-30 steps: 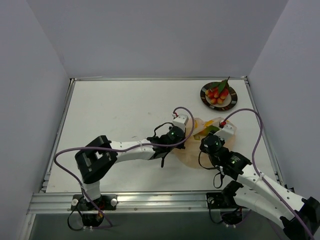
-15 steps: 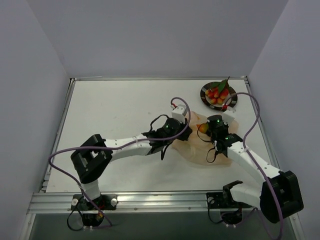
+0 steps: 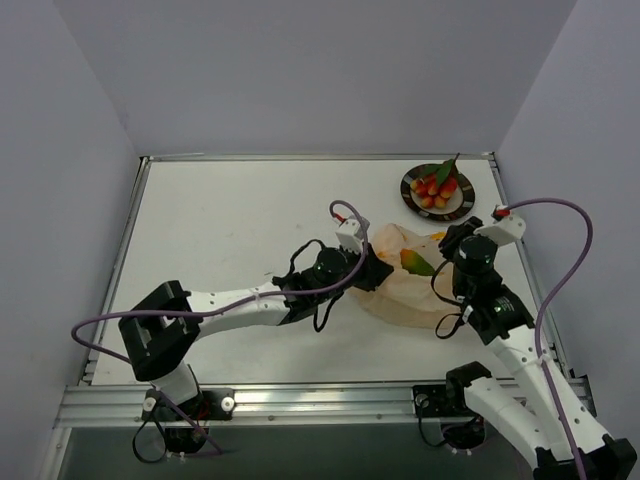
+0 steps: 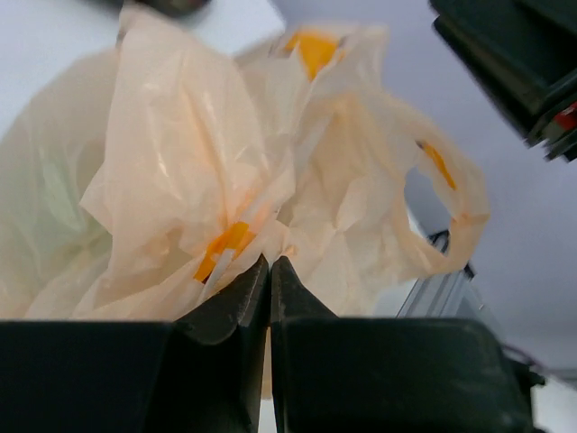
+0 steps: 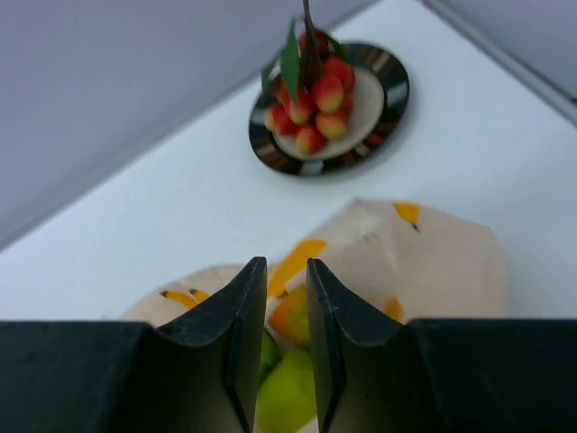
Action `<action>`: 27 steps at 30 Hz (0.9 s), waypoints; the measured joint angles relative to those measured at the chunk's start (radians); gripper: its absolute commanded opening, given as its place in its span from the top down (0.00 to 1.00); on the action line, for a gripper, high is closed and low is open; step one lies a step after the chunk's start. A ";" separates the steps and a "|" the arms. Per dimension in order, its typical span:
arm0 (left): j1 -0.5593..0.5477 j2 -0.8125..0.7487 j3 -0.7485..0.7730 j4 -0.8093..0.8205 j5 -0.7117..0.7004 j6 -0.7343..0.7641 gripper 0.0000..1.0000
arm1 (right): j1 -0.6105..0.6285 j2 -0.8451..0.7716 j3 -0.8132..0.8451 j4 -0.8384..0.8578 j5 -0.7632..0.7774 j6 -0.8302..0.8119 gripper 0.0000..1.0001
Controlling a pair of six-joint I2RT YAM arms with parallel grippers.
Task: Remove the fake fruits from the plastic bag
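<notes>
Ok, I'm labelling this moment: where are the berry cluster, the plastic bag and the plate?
berry cluster (image 3: 437, 187), top external view, red berries.
plastic bag (image 4: 171, 171), left wrist view, crinkled front.
plate (image 5: 395, 90), right wrist view, dark rim.

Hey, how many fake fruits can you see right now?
2 for certain: the berry cluster on the plate at the far right, and an orange-green mango showing at the plastic bag. More may be hidden inside the bag.

The crinkly peach plastic bag (image 3: 400, 298) lies crumpled — an orange-green mango (image 3: 415, 263) shows amid its folds. The red-orange berry cluster (image 3: 437, 186) lies apart, beyond it.
</notes>
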 measured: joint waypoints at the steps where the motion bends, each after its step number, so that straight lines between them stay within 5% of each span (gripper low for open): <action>1: -0.008 0.003 -0.035 0.010 0.000 -0.011 0.98 | 0.000 -0.021 -0.034 -0.012 -0.010 0.011 0.79; 8: -0.014 0.042 -0.253 0.003 -0.029 -0.048 0.98 | 0.015 -0.060 -0.214 -0.127 -0.227 0.050 0.81; 16: -0.013 0.027 -0.281 0.043 -0.085 -0.044 0.98 | 0.129 -0.124 -0.225 -0.132 -0.359 0.066 0.89; 27: -0.013 0.020 -0.290 0.084 -0.090 -0.024 0.98 | 0.226 0.118 -0.225 -0.086 -0.374 0.055 0.82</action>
